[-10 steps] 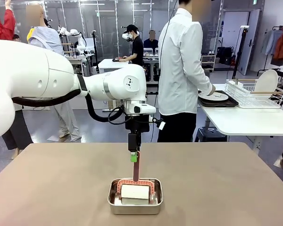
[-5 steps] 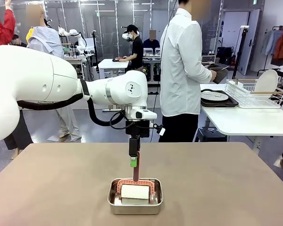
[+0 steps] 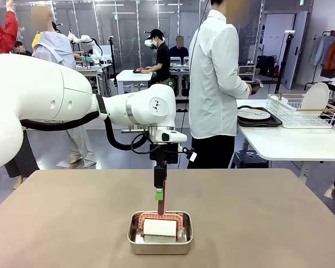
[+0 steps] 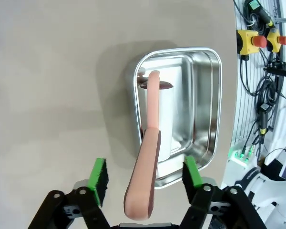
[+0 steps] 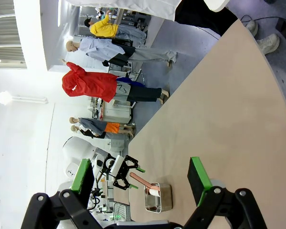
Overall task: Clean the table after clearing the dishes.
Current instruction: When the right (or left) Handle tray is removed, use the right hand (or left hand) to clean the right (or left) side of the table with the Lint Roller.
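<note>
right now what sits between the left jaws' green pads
The roller's red handle, with a gap to each pad, in the left wrist view.

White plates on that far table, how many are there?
2: one round white plate lies flat on the dark tray, a second plate stands upright in the white wire rack. The person may hide more.

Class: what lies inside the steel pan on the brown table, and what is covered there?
A white roller lies in the pan; its red handle sticks up out of it between the left gripper's open jaws. The pan floor beneath the roller is hidden.
</note>
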